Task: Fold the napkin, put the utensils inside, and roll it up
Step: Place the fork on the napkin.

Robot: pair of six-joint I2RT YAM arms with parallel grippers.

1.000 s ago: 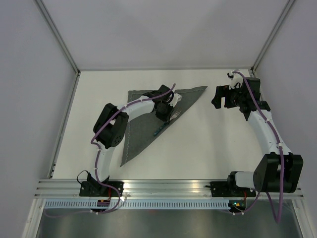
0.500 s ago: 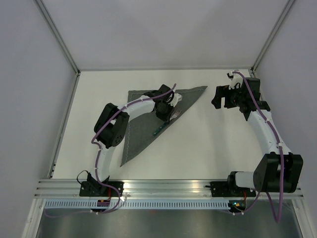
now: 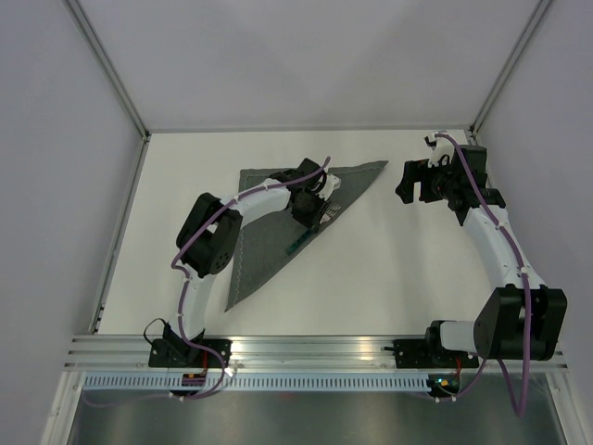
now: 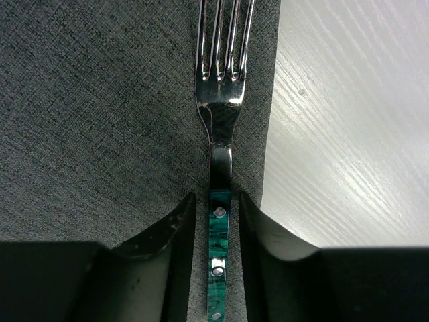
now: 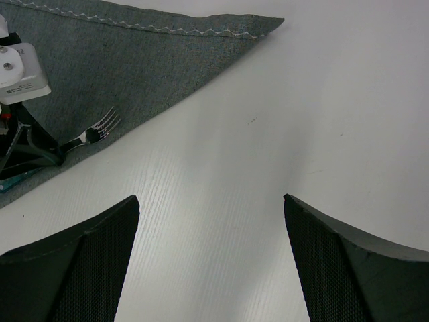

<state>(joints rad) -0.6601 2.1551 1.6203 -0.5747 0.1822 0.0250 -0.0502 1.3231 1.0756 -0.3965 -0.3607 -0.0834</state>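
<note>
The dark grey napkin [image 3: 259,252] lies folded into a triangle on the white table, its stitched edge at the back [image 5: 167,29]. A fork [image 4: 218,127] with a green handle rests flat on the cloth [image 4: 100,121] along the folded diagonal edge, tines pointing away from the left wrist camera. My left gripper [image 4: 216,201] straddles the green handle with a thin gap on each side, so it is open and not clamping. In the right wrist view the fork [image 5: 94,131] pokes out from the left gripper [image 5: 27,151]. My right gripper [image 5: 211,208] hovers wide open over bare table, right of the napkin.
White tabletop [image 3: 389,269] lies to the right of the napkin and in front of it. Walls and metal frame posts [image 3: 116,79] enclose the table. The right arm [image 3: 491,232] curves along the right side.
My left jaws have parted and let go of the fork's green handle, leaving the fork on the napkin. The right arm has stayed still.
</note>
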